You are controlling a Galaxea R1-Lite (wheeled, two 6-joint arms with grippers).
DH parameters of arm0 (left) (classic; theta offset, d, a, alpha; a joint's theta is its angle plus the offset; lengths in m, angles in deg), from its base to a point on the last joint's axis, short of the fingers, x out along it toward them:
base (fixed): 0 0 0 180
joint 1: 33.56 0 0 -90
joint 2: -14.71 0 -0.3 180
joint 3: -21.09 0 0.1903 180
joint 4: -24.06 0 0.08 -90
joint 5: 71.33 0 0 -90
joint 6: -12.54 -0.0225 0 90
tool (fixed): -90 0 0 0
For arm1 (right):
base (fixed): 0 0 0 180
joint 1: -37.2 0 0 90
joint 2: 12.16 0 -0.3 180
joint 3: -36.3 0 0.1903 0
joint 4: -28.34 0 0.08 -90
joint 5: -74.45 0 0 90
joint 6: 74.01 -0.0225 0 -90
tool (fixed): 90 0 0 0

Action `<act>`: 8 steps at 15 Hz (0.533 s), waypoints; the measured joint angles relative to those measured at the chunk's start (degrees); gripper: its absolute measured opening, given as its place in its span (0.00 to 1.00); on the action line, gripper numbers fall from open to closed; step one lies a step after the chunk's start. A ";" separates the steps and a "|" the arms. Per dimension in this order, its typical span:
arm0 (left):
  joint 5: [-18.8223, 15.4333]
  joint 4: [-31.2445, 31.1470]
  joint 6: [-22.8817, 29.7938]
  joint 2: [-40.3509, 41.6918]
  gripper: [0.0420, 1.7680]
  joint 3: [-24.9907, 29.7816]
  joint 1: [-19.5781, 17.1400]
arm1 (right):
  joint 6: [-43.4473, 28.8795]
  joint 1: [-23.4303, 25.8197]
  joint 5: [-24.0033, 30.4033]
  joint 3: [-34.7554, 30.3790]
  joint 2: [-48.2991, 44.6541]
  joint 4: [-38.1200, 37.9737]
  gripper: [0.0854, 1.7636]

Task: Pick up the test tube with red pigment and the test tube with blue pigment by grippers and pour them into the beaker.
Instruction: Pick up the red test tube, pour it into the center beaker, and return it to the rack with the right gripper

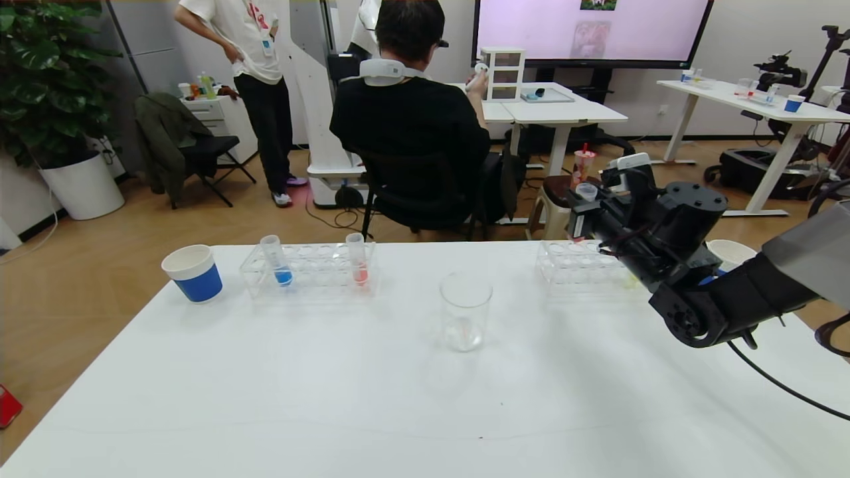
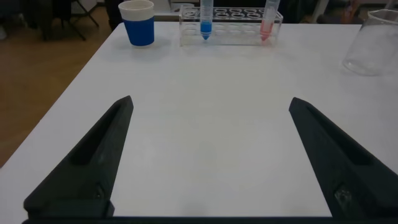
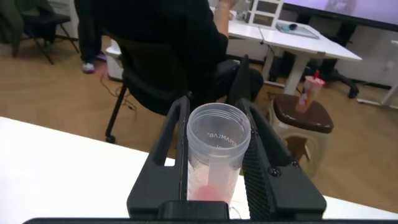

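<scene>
Right gripper (image 3: 214,155) clamps a test tube with red pigment (image 3: 214,149) at the beaker's (image 1: 465,318) 2 o'clock; left gripper (image 2: 208,162) gapes empty. Tilting short of the rim would likely spill pigment on the table (image 1: 332,398).

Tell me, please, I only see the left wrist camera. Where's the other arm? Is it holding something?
Observer: The right gripper is up above the right side of the table, shut on a test tube with red pigment.
Operator: What's near it?
Observer: A second clear rack stands on the table close by that gripper.
Operator: Anything else over there?
Observer: Yes, a white paper cup sits behind the right arm, partly hidden by it.
</scene>
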 joint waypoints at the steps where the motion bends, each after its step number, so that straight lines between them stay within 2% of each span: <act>1: -0.02 0.00 -0.05 0.00 0.99 0.00 -0.07 | -0.04 -0.35 1.73 -0.41 -0.54 -0.17 0.25; 6: -0.02 0.00 -0.02 0.00 0.99 0.00 0.00 | 0.71 -2.93 10.41 -2.45 -2.54 -0.06 0.25; 8: 0.00 -0.02 -0.05 0.00 0.99 0.00 0.00 | 5.12 -3.55 15.84 -2.71 -2.65 0.22 0.25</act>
